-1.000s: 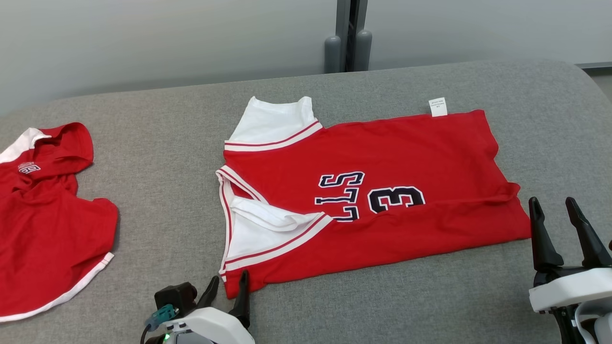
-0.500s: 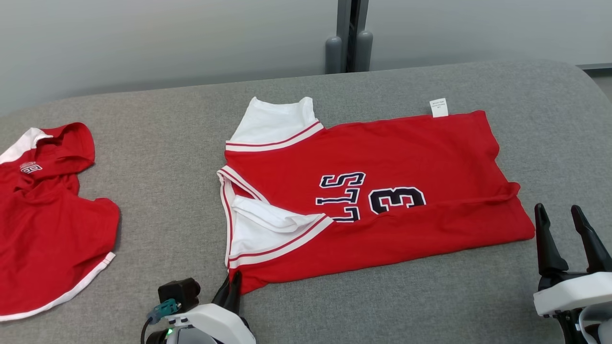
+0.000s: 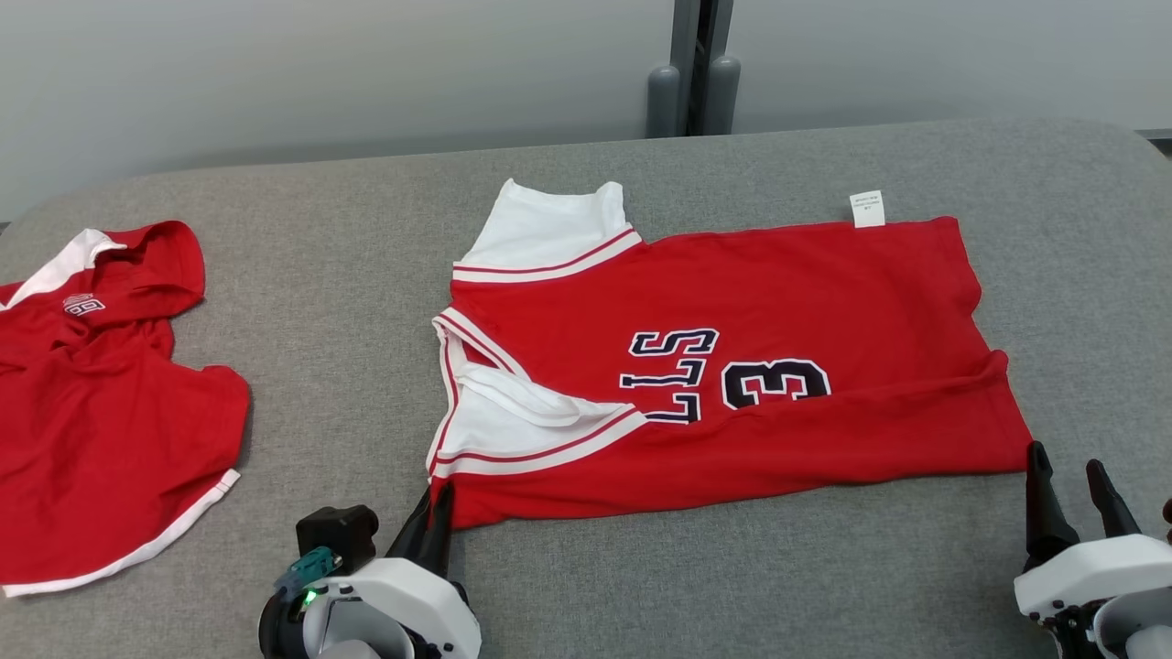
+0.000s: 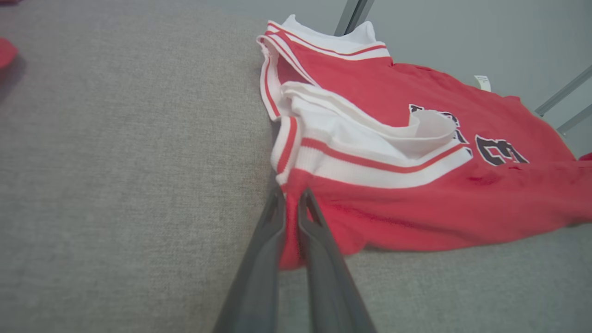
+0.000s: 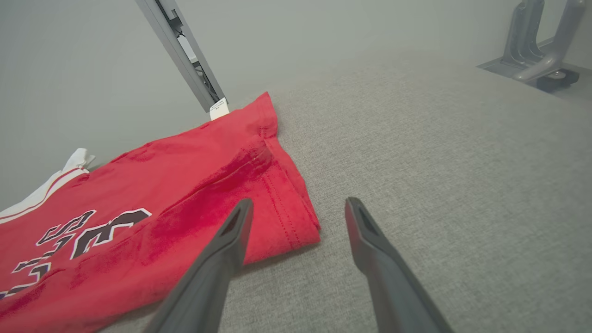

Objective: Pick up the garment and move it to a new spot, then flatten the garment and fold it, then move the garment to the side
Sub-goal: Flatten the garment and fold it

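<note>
**Lower edge of the head view, left of centre:** the left gripper [image 3: 438, 499] has its fingers pressed narrow, almost touching. The wrist view shows red cloth in the slit between them, so it holds the lower-left corner of the jersey [image 3: 778, 302]. Judged: it grips at the very corner so the cloth can be drawn or lifted without bunching the body.

**Lower right corner:** the right gripper [image 3: 1065, 459] has its fingers spread wide and holds nothing. One fingertip is at the jersey's lower-right hem corner; the other is over the bare table top [image 3: 320, 275]. Judged: it is lined up for the matching corner, and the grip is not yet made.

**Mid-frame:**
- The jersey lies flat on the grey padded table top, neck end to picture left, hem to picture right, number facing up.
- A white armhole panel is turned over just above the left gripper.
- A long crease runs along the lower third and cuts the lettering. Probably one lengthwise fold is already in.

**Left edge:** a second red garment [image 3: 101, 412] lies crumpled, well apart from the jersey.

**Far:** a white care label [image 3: 867, 208] pokes out from the jersey's upper edge. Beyond the table's far edge, two grey posts [image 3: 700, 91] stand against a pale wall.
</note>
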